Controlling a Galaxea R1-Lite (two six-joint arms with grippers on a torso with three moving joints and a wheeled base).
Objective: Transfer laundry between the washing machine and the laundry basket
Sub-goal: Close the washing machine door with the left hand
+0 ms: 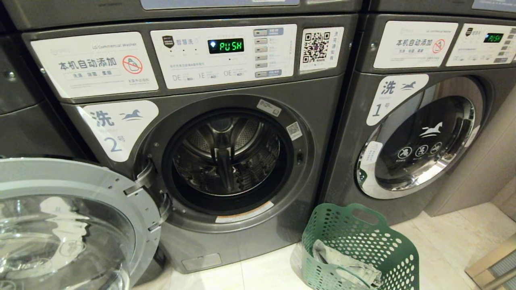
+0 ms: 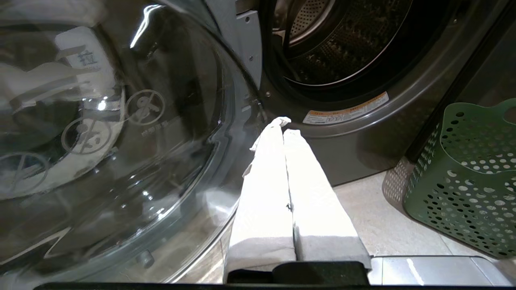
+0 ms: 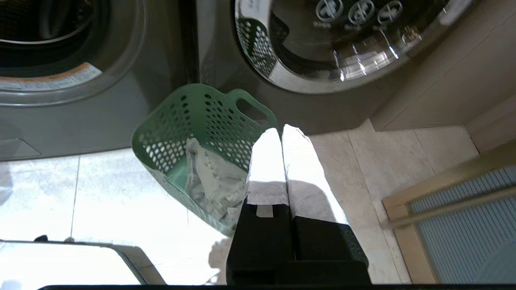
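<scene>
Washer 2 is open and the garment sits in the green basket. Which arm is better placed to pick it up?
Likely the right. The right gripper, shut and empty, hangs just above the laundry basket holding the laundry. The left gripper, also shut, points at the washing machine beside its open door.

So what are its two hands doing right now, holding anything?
Left gripper: closed, holding nothing, near the washer's open door.
Right gripper: closed, holding nothing, above the laundry basket.

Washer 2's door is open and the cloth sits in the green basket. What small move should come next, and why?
Probably open the right gripper and lower it into the laundry basket: it is shut and empty above the rim, the laundry lies inside, and the washing machine drum looks empty.
</scene>
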